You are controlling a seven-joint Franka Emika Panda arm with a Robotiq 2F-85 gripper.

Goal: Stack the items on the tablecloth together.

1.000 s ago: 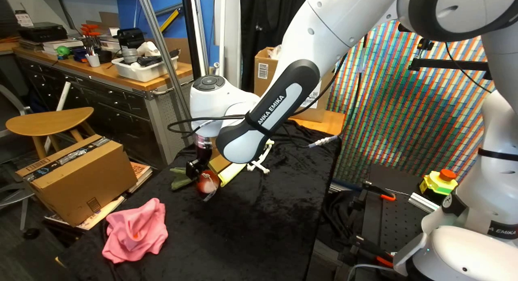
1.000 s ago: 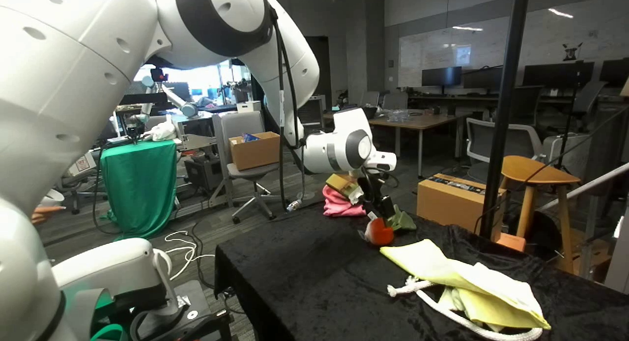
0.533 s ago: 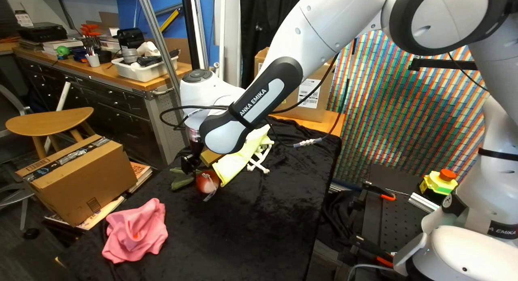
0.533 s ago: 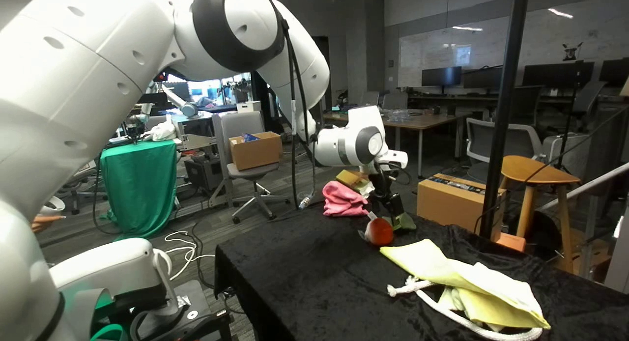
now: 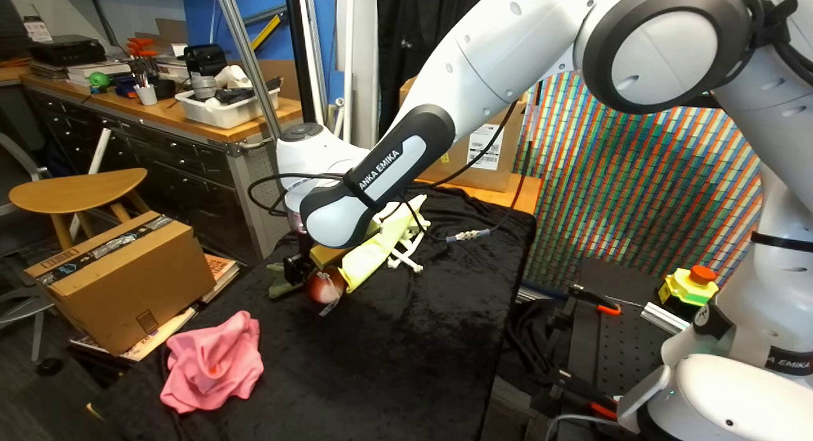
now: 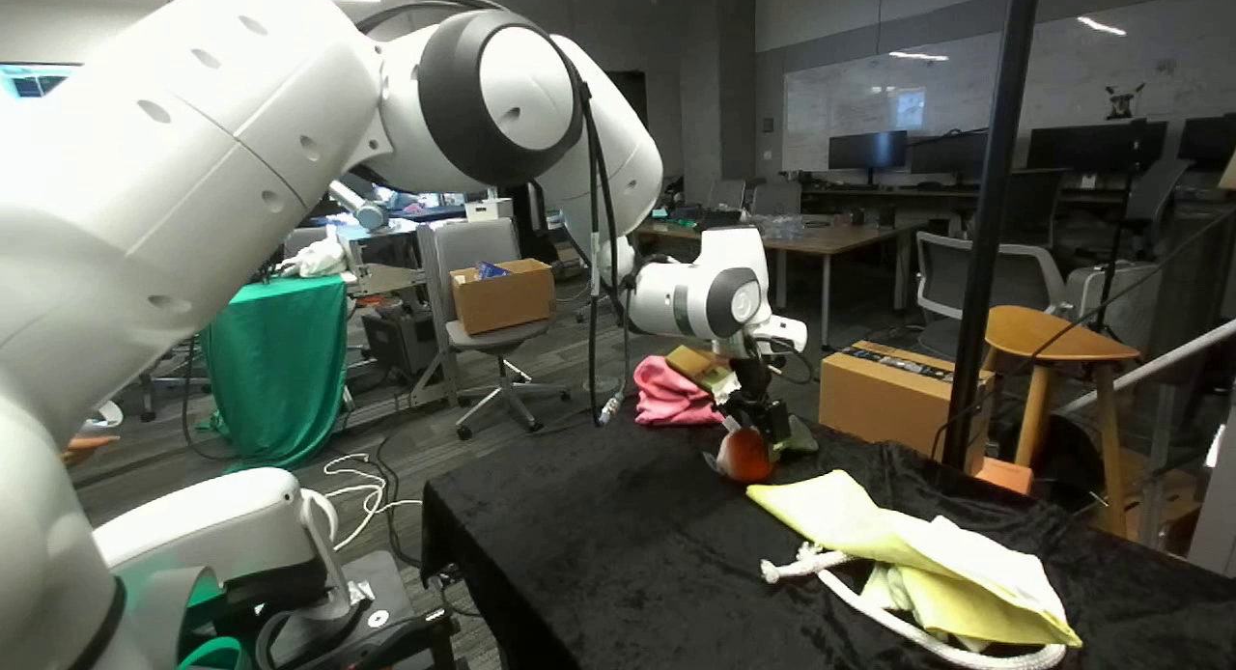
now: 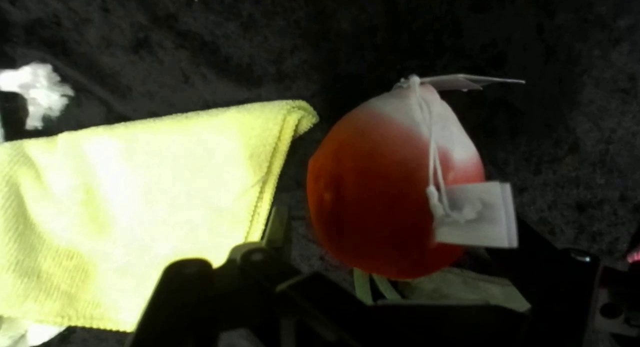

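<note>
While the yellow cloth (image 6: 927,554) lay over part of the white rope (image 6: 811,562), plausibly one pairing done, the round red-and-white item (image 7: 380,187) sat unstacked on the tablecloth (image 6: 618,544), gripper (image 7: 402,226) wide astride it, contact unclear. Pink cloth (image 5: 216,365) and green item (image 5: 279,285) were judged outstanding.

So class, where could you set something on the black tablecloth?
Bare tablecloth: between pink cloth and edge nearest the robot base; between white rope and that edge. Crowded: near the reddish ball (fingers, yellow cloth, green item).
</note>
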